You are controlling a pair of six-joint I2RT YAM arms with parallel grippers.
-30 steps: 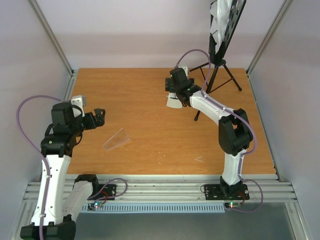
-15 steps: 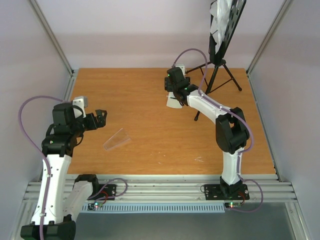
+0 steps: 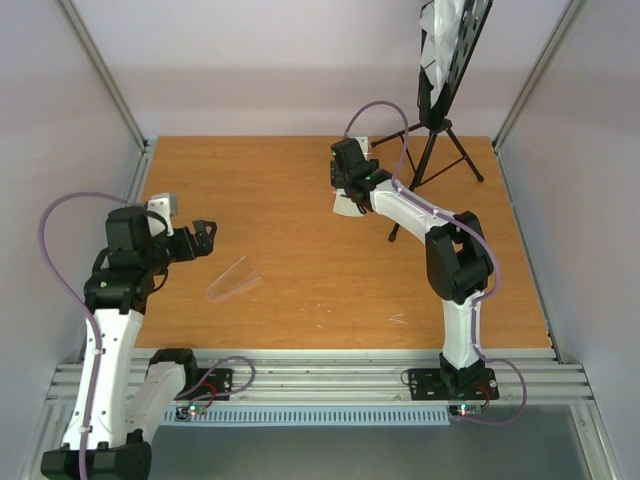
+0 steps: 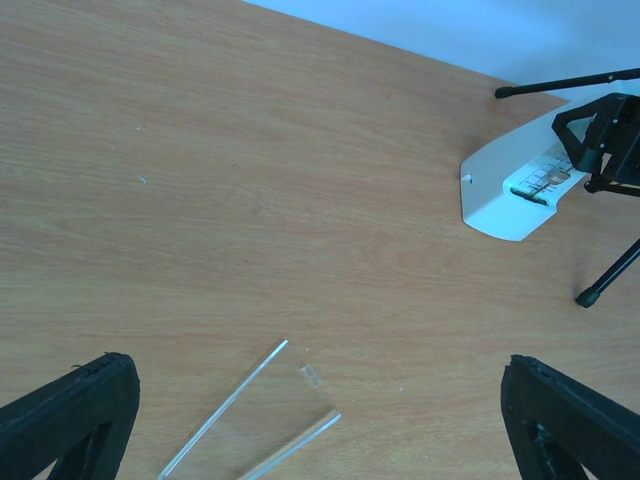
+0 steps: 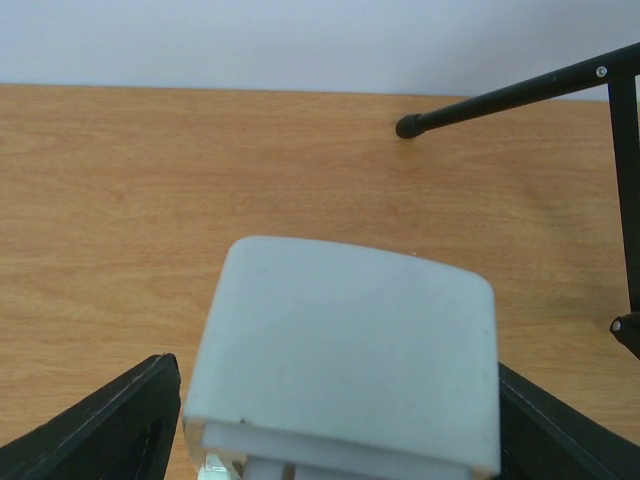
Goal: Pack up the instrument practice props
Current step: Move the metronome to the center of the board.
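While left jaws gape wide, empty, right jaws are still closing around white, round-cornered metronome (image 5: 340, 350).

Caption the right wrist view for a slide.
Right gripper closing on the white metronome on the table, music stand legs behind.

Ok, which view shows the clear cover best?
Top external: the whole clear cover lies flat on the table. Left wrist shows its edges closer, but cut off at the frame's bottom. Right wrist does not show it.
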